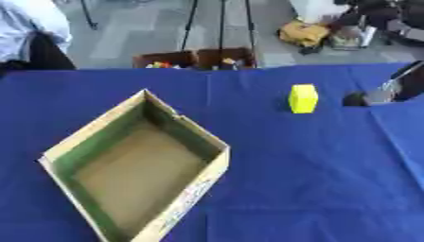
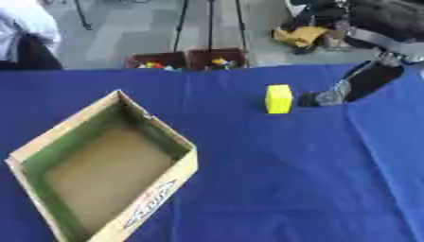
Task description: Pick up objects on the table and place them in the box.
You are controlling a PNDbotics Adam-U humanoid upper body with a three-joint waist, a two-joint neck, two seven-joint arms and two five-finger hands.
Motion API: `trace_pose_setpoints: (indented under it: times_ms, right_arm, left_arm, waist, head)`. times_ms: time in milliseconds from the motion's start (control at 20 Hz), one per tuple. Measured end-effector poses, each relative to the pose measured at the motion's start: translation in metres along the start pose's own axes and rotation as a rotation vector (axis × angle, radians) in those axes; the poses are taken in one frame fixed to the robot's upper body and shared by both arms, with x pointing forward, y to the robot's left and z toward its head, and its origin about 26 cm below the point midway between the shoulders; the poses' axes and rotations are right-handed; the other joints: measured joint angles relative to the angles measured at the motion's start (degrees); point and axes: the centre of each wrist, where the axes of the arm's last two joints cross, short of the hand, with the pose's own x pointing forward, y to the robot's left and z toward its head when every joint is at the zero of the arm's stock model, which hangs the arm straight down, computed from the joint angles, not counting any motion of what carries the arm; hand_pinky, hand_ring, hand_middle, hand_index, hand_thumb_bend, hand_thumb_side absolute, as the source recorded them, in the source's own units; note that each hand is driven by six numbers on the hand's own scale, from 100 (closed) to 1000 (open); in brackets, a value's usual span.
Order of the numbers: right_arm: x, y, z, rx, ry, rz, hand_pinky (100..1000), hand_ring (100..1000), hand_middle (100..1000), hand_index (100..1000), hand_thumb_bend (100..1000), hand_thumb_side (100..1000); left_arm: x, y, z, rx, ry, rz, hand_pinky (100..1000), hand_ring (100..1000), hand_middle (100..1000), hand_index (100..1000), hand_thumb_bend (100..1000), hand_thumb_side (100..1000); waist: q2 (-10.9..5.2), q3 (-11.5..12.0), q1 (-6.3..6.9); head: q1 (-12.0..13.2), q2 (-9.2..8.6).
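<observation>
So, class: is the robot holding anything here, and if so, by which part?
Nothing is held. The right hand reaches in beside the small yellow block without gripping it; the block stands alone on the blue tablecloth. No left hand shows.

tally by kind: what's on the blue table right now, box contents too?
Yellow block: 1, upright on the blue cloth, beside the right hand
Cardboard box: 1, open, nothing visible inside
Robot hands in view: 1, the right; finger pose unclear
Total: 2 things on the table, 0 in the box
</observation>
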Motion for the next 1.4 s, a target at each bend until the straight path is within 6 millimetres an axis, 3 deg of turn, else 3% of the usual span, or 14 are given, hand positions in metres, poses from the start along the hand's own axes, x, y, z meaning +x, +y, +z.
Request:
trace_pose_setpoints:
  times_ms: [50, 200, 250, 350, 400, 500, 550, 650, 750, 900, 1000, 1100, 1300, 1400]
  right_arm:
    - [0.000, 0.000, 0.000, 0.000, 0.002, -0.003, 891, 1000, 679, 826, 457, 485]
    - [-0.002, 0.000, 0.001, 0.002, 0.012, -0.013, 891, 1000, 656, 893, 307, 364]
    - [-0.003, -0.001, 0.000, 0.002, 0.015, -0.017, 889, 996, 649, 913, 212, 279]
    - [-0.004, 0.001, -0.001, 0.013, 0.023, -0.028, 890, 992, 665, 930, 189, 251]
    - [-0.005, 0.001, -0.001, 0.021, 0.027, -0.031, 889, 992, 669, 933, 195, 254]
    - [-0.008, 0.002, -0.002, 0.040, 0.034, -0.036, 879, 971, 663, 937, 292, 304]
    - [-0.009, 0.003, -0.003, 0.049, 0.038, -0.039, 860, 943, 630, 938, 461, 391]
    - [-0.012, 0.003, -0.004, 0.064, 0.048, -0.043, 858, 938, 628, 938, 603, 461]
    - [-0.015, 0.005, -0.006, 0.076, 0.054, -0.048, 861, 941, 653, 939, 669, 561]
    - [-0.021, 0.008, -0.009, 0.098, 0.063, -0.060, 832, 912, 629, 936, 699, 577]
    - [-0.025, 0.011, -0.011, 0.110, 0.075, -0.069, 763, 799, 495, 928, 700, 599]
    - [-0.029, 0.014, -0.014, 0.113, 0.088, -0.087, 793, 796, 469, 931, 693, 610]
    - [-0.038, 0.024, -0.020, 0.127, 0.113, -0.130, 877, 970, 637, 959, 687, 595]
    - [-0.041, 0.030, -0.021, 0.135, 0.124, -0.149, 894, 987, 690, 976, 685, 571]
  left_arm:
    - [0.000, 0.000, 0.000, -0.001, 0.001, 0.000, 747, 707, 823, 964, 100, 1000]
    - [0.000, 0.000, 0.000, -0.003, 0.003, 0.001, 747, 707, 823, 964, 100, 1000]
    - [0.000, 0.000, 0.000, -0.003, 0.004, 0.001, 747, 707, 823, 964, 100, 1000]
    - [0.000, 0.000, 0.000, -0.004, 0.004, 0.001, 747, 706, 822, 964, 100, 999]
    - [0.000, 0.000, 0.000, -0.004, 0.004, 0.001, 747, 706, 822, 964, 100, 999]
    - [0.000, 0.000, 0.000, -0.003, 0.005, 0.001, 747, 706, 822, 964, 100, 999]
    - [0.000, 0.000, 0.000, -0.003, 0.005, 0.001, 747, 706, 822, 964, 100, 999]
    - [0.000, 0.000, 0.000, -0.003, 0.005, 0.001, 747, 705, 821, 962, 100, 998]
    - [0.000, 0.000, 0.000, -0.004, 0.006, 0.002, 747, 705, 821, 962, 100, 997]
    - [0.000, 0.000, 0.000, -0.005, 0.007, 0.002, 747, 705, 820, 962, 100, 997]
    - [0.000, 0.000, 0.000, -0.005, 0.007, 0.002, 747, 704, 819, 962, 100, 997]
    - [0.000, 0.000, 0.000, -0.006, 0.008, 0.003, 747, 703, 816, 962, 100, 996]
    - [0.000, -0.001, 0.000, -0.007, 0.008, 0.007, 746, 700, 815, 962, 100, 995]
    - [0.000, -0.002, 0.000, -0.007, 0.008, 0.010, 746, 700, 815, 962, 100, 993]
  waist:
    - [0.00, 0.00, 0.00]
    - [0.00, 0.00, 0.00]
    - [0.00, 0.00, 0.00]
    - [0.00, 0.07, 0.00]
    - [0.00, 0.14, 0.00]
    - [0.00, 0.17, 0.00]
    - [0.00, 0.18, 0.00]
    - [0.00, 0.21, 0.00]
    - [0.00, 0.26, 0.00]
    - [0.00, 0.47, 0.00]
    - [0.00, 0.60, 0.00]
    - [0.00, 0.68, 0.00]
    - [0.00, 1.02, 0.00]
    - [0.01, 1.23, 0.00]
  head:
    - [0.00, 0.00]
    - [0.00, 0.00]
    - [0.00, 0.00]
    - [0.00, 0.00]
    - [0.00, 0.00]
    - [0.00, 0.00]
    - [-0.01, 0.00]
    - [-0.01, 0.00]
    - [-0.02, -0.01]
    - [-0.06, -0.01]
    - [-0.10, -0.01]
    - [-0.20, -0.01]
    - [-0.55, -0.01]
    - [-0.60, -0.17]
